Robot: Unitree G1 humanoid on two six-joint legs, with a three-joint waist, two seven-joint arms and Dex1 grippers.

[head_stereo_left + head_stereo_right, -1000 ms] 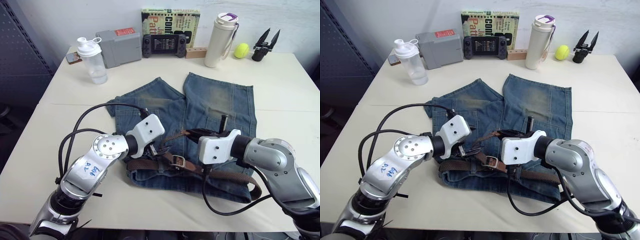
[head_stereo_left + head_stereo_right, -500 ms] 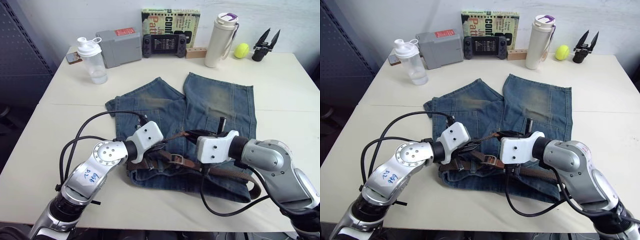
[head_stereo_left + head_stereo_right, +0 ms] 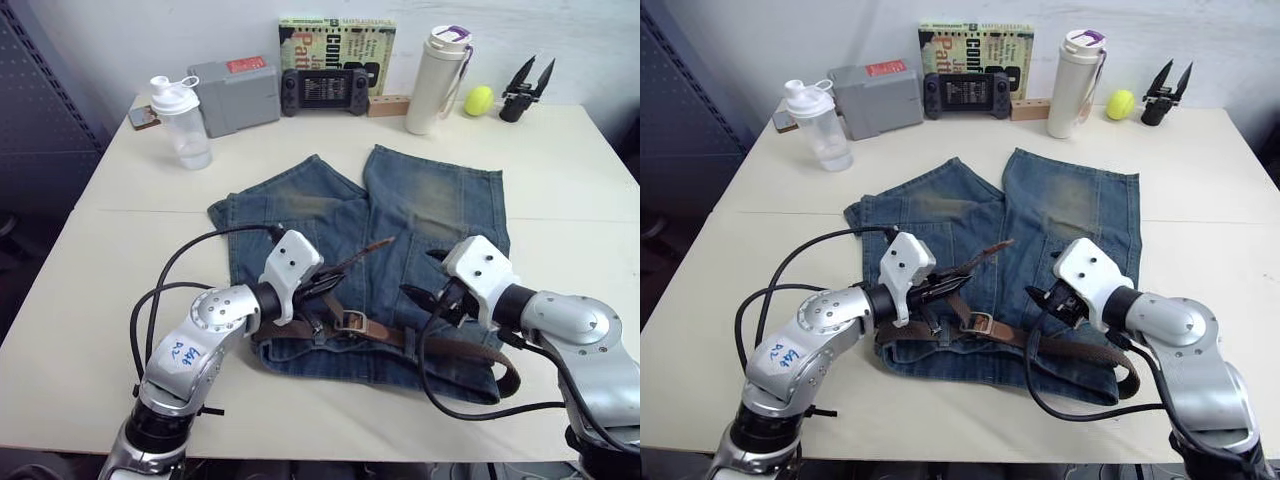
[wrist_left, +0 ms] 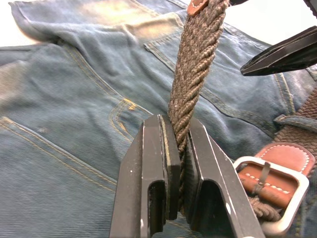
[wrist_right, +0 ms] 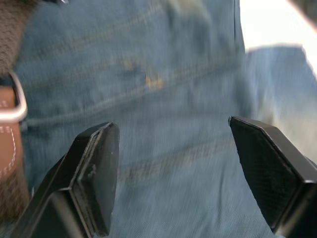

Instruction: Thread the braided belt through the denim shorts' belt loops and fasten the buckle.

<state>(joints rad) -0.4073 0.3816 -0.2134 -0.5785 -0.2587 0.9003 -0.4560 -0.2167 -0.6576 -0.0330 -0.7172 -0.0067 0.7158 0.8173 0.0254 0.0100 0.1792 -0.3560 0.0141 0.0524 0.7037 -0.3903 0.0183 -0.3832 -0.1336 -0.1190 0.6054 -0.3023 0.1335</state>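
Faded blue denim with paler worn patches is seen on the denim shorts [image 3: 400, 240]; the braided belt [image 4: 195, 64] is woven dark brown, its buckle [image 4: 277, 191] silver.

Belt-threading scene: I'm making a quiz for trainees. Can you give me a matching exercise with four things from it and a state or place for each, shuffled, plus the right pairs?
Things:
1. left pincer
2. right pincer
3. buckle
4. tennis ball

States or places:
A. lying on the denim shorts at the waistband
B. open, holding nothing
C. at the table's far edge, beside the white bottle
D. shut on the braided belt

Pairs: 1-D, 2-B, 3-A, 4-C
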